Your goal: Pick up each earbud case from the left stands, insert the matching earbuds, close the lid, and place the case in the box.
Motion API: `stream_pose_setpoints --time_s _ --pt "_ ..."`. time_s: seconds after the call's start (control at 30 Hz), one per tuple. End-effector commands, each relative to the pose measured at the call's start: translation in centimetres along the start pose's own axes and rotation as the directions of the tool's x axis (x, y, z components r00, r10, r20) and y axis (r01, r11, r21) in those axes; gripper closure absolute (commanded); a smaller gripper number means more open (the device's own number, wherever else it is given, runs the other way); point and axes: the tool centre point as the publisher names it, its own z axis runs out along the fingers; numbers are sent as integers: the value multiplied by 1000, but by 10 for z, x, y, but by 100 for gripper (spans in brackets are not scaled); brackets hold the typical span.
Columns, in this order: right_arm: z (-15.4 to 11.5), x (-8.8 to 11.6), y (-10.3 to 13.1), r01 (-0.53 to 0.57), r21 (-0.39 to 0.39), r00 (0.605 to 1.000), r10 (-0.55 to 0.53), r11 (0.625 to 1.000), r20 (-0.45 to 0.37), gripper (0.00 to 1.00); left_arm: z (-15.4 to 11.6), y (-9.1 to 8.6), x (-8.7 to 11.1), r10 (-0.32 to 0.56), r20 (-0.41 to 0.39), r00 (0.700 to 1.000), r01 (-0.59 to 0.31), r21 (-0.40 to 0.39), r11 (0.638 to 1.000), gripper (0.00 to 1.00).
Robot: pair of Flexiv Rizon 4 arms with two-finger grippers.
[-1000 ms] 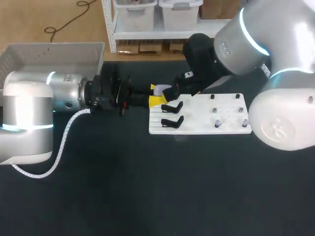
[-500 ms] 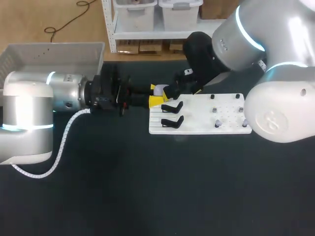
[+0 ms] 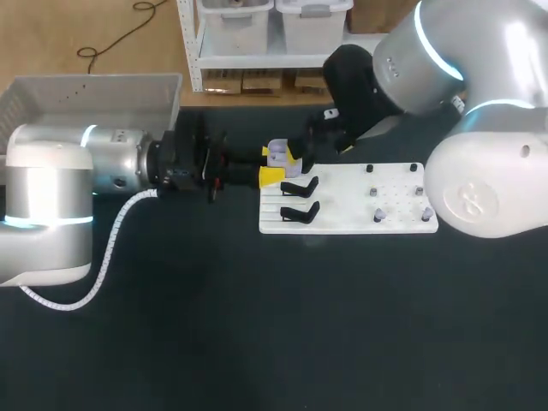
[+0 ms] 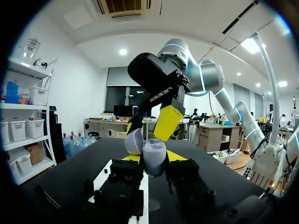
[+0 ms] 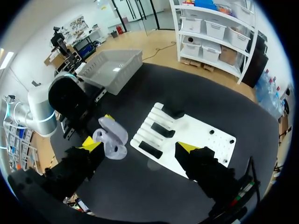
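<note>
My left gripper [image 3: 272,164] is shut on a lavender earbud case [image 3: 278,154], held above the back left corner of the white board [image 3: 347,224]. In the left wrist view the case [image 4: 153,156] sits between my yellow tips with its lid [image 4: 134,141] hinged open. My right gripper [image 3: 301,150] is open wide just beyond the case, and one of its yellow fingers [image 4: 167,122] hangs over it. From the right wrist, the case [image 5: 112,138] lies between the spread fingers of that gripper [image 5: 139,145], near one tip. Three black stands [image 3: 300,199] remain on the board's left part.
Small pegs and grey earbud-like pieces [image 3: 377,214] stand on the board's right half. The grey box [image 3: 94,94] sits at the far left behind my left arm. Dark table surface stretches open in front of the board.
My right gripper has pulled back a little to the right, off the case, so the lavender case now shows more fully. The left arm has kept still.
</note>
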Motion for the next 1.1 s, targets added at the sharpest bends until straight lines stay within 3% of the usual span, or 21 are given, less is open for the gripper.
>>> stream_pose_setpoints --time_s 0.03,0.23,0.57,0.87,1.1 --pt "-4 -1 -1 0 13 999 0 1000 39 0 0 0 1 2 2 1000 -2 -1 1000 100" --pt "-23 -5 -6 41 61 995 -47 997 87 0 0 0 1 2 2 1000 -2 -1 1000 100" --pt "-56 6 -29 83 198 990 -103 977 92 0 4 -7 -9 115 -2 993 -115 25 993 100" --pt "-70 38 -73 44 320 999 -51 946 12 0 5 -9 -9 124 8 992 -124 30 992 100" --pt "-69 67 -114 1 369 997 30 929 -77 0 5 -9 -9 124 8 992 -124 30 992 100"
